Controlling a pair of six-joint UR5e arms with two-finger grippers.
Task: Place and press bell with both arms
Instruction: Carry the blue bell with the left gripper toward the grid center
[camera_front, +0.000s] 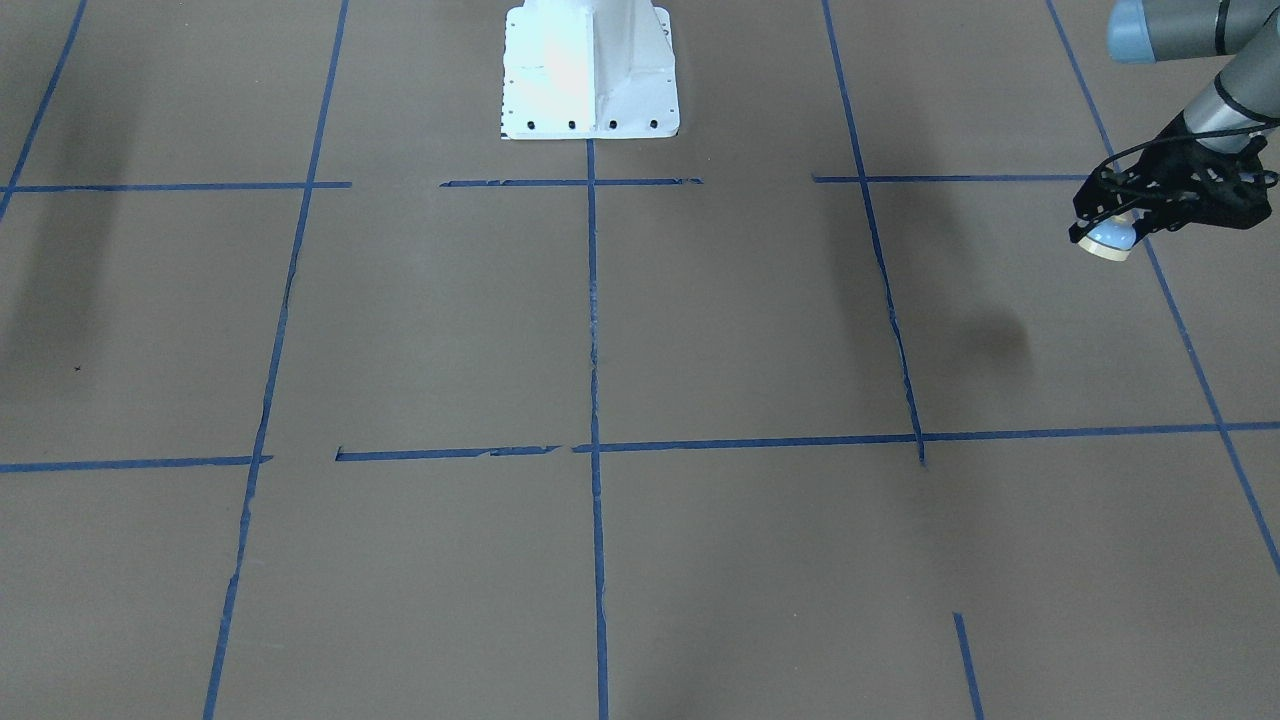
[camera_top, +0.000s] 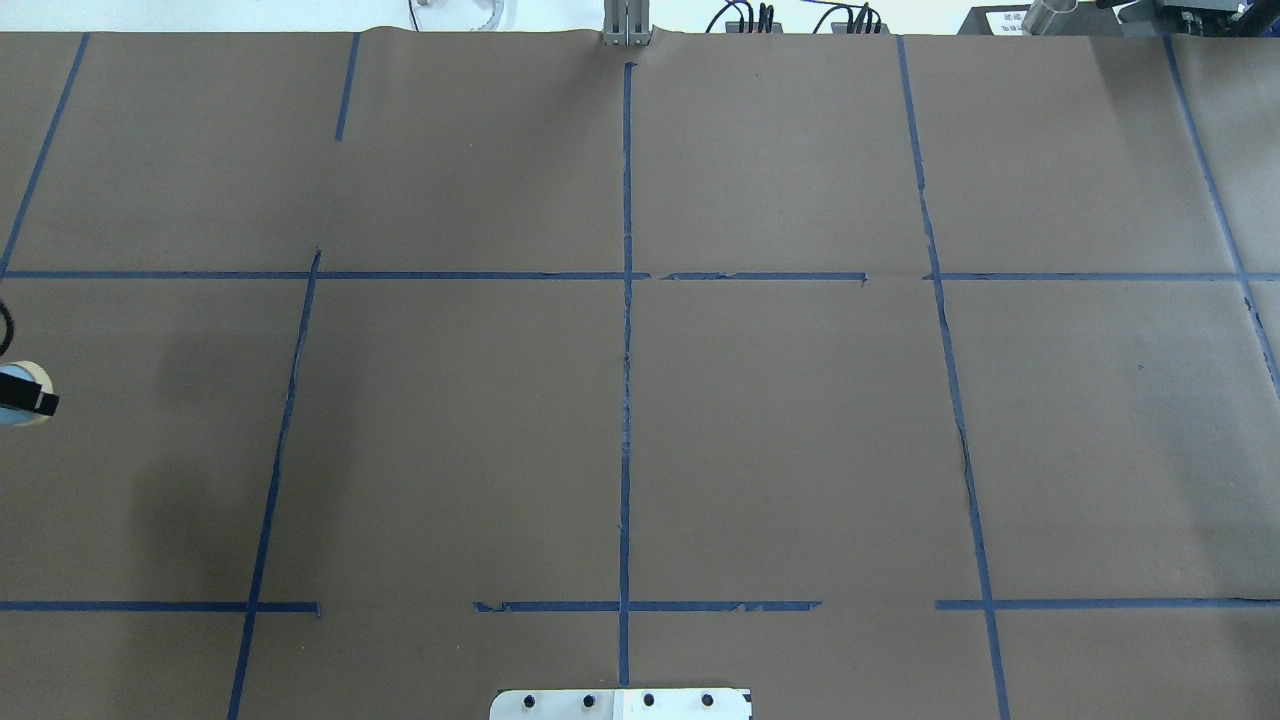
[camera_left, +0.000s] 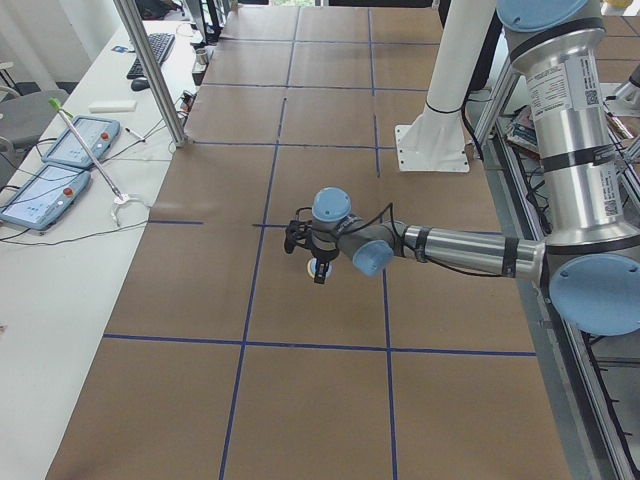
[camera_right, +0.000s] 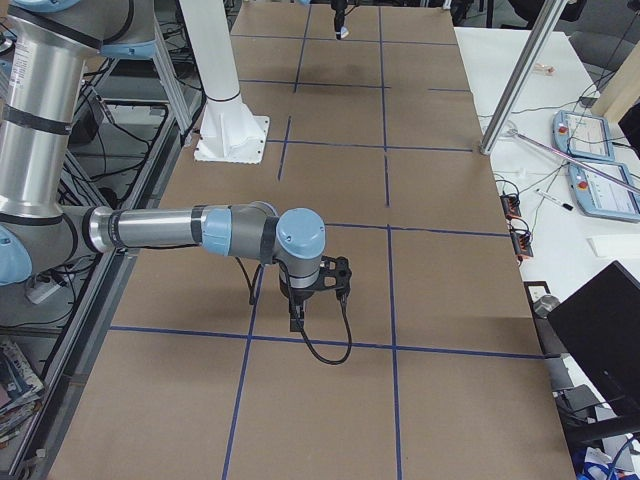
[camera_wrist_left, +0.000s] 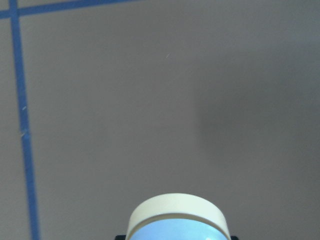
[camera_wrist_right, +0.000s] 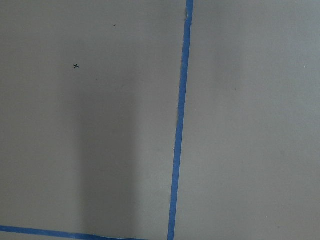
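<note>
Exterior front-facing view has the left arm (camera_front: 1235, 75) coming in at the upper right corner, and the left gripper (camera_front: 1112, 228) is closed around the bell (camera_front: 1106, 240). The black fingers clamp the light-blue dome from either side, with the cream base ring tilted down toward the table (camera_front: 700, 320). The bell looks to be held clear of the brown paper: a dark shadow (camera_front: 1000, 340) lies on the surface apart from it, toward the middle of the table.

From overhead, only the bell's edge (camera_top: 18, 392) and one black fingertip across it show at the far left border. The left wrist camera sees the dome and cream ring (camera_wrist_left: 177, 220) at the bottom of its picture, with bare paper and blue tape (camera_wrist_left: 22, 125) beyond.

In the exterior right view the right arm (camera_right: 170, 228) reaches out high over the table, well apart from the bell, which sits tiny at the far end (camera_right: 343, 34). The right gripper (camera_right: 303, 302) points down near a tape crossing with a black cable (camera_right: 330, 350) looping beside it. Its fingers are spread wide open in this side view. The white pedestal (camera_front: 590, 70) stands at the table's middle edge.
</note>
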